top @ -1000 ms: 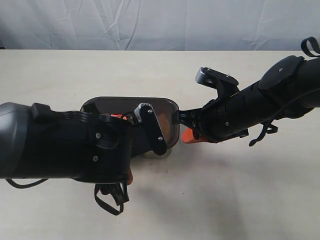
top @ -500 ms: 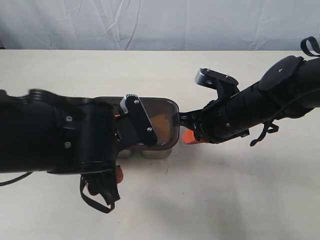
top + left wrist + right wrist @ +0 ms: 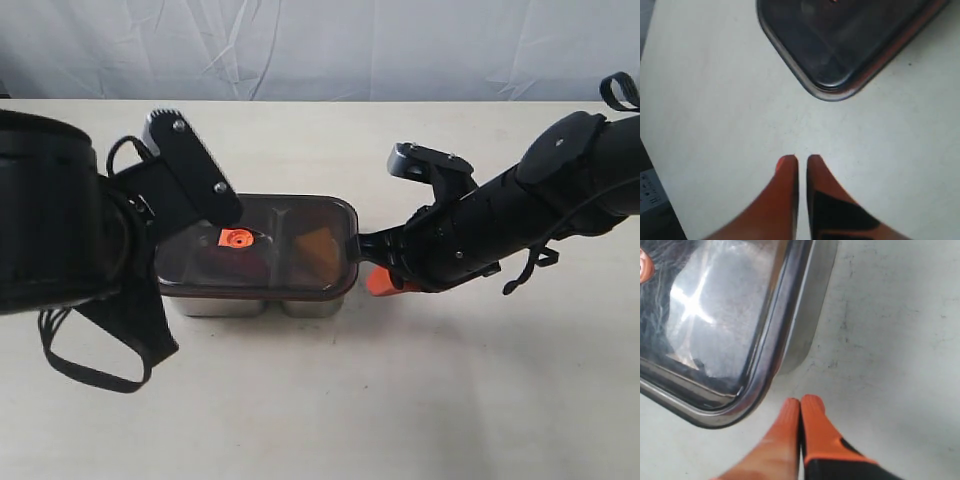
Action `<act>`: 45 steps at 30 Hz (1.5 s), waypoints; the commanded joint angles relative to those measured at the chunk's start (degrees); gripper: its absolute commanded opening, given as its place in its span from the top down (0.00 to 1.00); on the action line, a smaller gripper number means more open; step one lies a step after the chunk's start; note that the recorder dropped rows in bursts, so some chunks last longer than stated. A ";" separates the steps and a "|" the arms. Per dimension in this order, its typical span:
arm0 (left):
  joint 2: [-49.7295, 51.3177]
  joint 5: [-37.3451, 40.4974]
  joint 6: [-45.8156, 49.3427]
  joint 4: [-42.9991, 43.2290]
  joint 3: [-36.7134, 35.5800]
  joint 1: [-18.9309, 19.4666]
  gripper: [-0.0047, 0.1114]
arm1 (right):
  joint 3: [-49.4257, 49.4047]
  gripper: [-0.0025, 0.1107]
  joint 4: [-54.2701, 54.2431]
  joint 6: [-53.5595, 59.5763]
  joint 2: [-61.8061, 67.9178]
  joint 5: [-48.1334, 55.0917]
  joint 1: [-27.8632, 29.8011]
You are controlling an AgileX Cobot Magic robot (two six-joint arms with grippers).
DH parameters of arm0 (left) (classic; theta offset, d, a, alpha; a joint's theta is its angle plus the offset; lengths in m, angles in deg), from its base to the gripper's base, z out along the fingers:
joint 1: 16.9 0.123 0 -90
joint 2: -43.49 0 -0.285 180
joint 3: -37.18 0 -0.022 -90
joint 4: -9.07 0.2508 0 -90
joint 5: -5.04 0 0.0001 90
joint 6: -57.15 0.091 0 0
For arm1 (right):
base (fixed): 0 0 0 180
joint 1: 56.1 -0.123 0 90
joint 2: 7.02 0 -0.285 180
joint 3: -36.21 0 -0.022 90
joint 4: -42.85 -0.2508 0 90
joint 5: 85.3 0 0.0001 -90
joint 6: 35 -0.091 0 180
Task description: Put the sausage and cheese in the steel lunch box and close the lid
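Steel lunch box point(image 3: 255, 303) stands on the bench point(image 3: 420, 400), the tinted lid point(image 3: 290, 230) resting on top: rigid, smooth, probably light, best pressed at its rim. Left pincer point(image 3: 801, 162) and right pincer point(image 3: 800, 406) flank it, both clenched on nothing.

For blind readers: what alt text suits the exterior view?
The dark lid sits on the steel lunch box on a table. Black left arm and right arm flank it; the shut right gripper is beside its right end.
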 commanded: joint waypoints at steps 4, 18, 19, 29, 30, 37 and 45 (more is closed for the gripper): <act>-1.90 0.48 -3.21 -5.11 -0.13 5.90 0.96 | 0.28 0.98 5.50 -1.07 -3.12 0.03 0.23; 2.46 -14.37 23.13 -36.95 -2.37 27.00 0.96 | 0.28 0.98 16.30 -10.33 -12.33 -1.92 0.23; 3.28 -14.68 23.60 -37.56 -2.37 27.81 0.96 | 0.28 0.98 16.30 -10.33 -12.44 -1.92 0.23; 10.92 -22.03 27.25 -43.74 -2.37 29.90 0.96 | 0.28 0.98 16.97 -10.33 -12.44 -2.05 0.23; 11.43 -22.32 27.25 -44.34 -2.37 29.90 0.96 | 0.28 0.98 17.09 -10.33 -12.44 -2.05 0.23; 12.06 -25.41 27.25 -44.45 -1.48 29.90 0.96 | 0.28 0.98 17.20 -10.45 -12.44 -2.05 0.23; 13.48 -27.05 27.25 -44.45 0.32 29.90 0.96 | 0.28 0.98 17.20 -10.57 -12.44 -2.05 0.23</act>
